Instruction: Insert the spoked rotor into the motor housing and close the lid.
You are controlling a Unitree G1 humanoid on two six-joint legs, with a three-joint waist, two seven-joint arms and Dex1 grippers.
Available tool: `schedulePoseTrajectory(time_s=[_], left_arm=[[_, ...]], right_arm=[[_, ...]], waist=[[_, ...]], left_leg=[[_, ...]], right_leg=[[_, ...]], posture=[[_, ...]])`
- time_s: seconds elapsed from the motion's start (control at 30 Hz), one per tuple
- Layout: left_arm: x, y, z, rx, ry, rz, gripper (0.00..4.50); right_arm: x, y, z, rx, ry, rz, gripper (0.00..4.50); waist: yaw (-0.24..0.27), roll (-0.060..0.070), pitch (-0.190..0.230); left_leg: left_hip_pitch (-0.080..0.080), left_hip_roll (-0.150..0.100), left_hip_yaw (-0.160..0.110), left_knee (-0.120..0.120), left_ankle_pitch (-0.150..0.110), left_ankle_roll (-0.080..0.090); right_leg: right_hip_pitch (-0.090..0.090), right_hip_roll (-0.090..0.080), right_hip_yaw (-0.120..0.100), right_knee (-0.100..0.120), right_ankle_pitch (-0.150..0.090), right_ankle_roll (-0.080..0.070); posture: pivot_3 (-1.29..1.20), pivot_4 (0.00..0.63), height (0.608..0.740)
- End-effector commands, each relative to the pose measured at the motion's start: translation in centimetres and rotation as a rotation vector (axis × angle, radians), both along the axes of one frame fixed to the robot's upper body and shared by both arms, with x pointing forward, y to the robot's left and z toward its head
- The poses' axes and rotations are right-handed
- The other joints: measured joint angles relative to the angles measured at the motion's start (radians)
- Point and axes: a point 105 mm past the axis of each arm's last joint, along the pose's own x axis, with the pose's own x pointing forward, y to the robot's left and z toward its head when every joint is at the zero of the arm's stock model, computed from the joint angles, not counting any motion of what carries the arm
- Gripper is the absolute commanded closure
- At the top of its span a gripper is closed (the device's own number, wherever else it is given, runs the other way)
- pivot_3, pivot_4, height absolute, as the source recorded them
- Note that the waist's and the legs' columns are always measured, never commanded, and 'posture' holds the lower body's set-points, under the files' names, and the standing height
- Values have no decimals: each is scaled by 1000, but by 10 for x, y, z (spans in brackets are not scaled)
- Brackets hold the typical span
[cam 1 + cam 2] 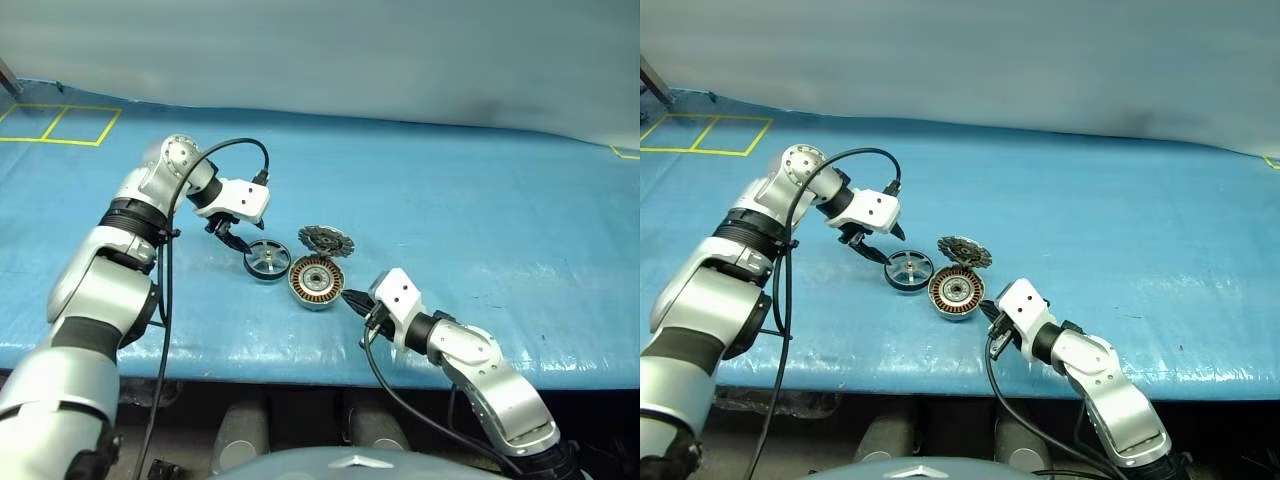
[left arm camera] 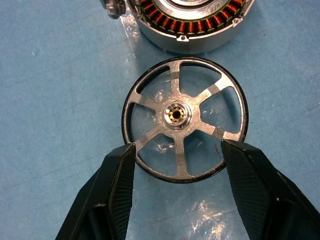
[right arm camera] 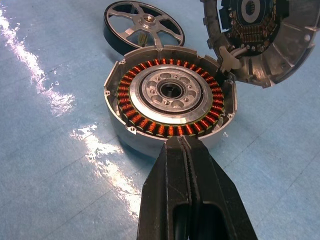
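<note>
Rotor position: the spoked rotor [image 1: 267, 259] lies flat on the blue table cover [image 1: 450, 200], hub axis straight up, six spokes radiating from a small central hub; being round, it has no long axis to speak of. It sits just beside the motor housing [image 1: 315, 281], at roughly 10 o'clock from it, the two close but whether they touch I cannot tell. Housing stands open side up, copper windings ringing a silver hub. The lid [image 1: 326, 240] is at about 12 to 1 o'clock from the housing, right at its rim and tilted up, inner face showing in the right wrist view.

Left gripper [image 2: 175, 170]: jaws spread, released, one fingertip [image 2: 122, 165] on either side of the rotor's dark rim, at or very near the rim without clamping it. Left arm reaches in from 9 o'clock, forearm bent, gripper pitched steeply down over the rotor.

Right gripper [image 3: 187, 150]: fingers clenched together on nothing, tip at the housing's near wall at about 5 o'clock from it. Right arm low, gripper nearly level.
</note>
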Motion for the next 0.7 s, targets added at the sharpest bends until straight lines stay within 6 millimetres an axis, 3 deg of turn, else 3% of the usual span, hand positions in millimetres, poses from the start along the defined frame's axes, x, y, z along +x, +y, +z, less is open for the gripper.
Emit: schedulePoseTrajectory(time_s=[0.03,0.23,0.7], left_arm=[[2,-4,10,77,-33,-64,1552],[4,-8,9,207,-59,-126,1552],[5,-26,-5,295,-80,-217,1552]], right_arm=[[-2,6,17,16,-52,55,4500],[-8,1,19,-41,-19,121,4500],[-6,-3,26,-81,-21,133,4500]], waist=[[0,0,0],[0,0,0],[-2,0,0]], left_leg=[[0,0,0,0,0,0],[0,0,-1,0,0,0],[0,-1,-2,8,0,0]], right_leg=[[0,0,0,0,0,0],[0,0,0,0,1,1],[-1,0,0,10,0,0]], posture=[[0,150,740],[0,150,740],[0,150,740]])
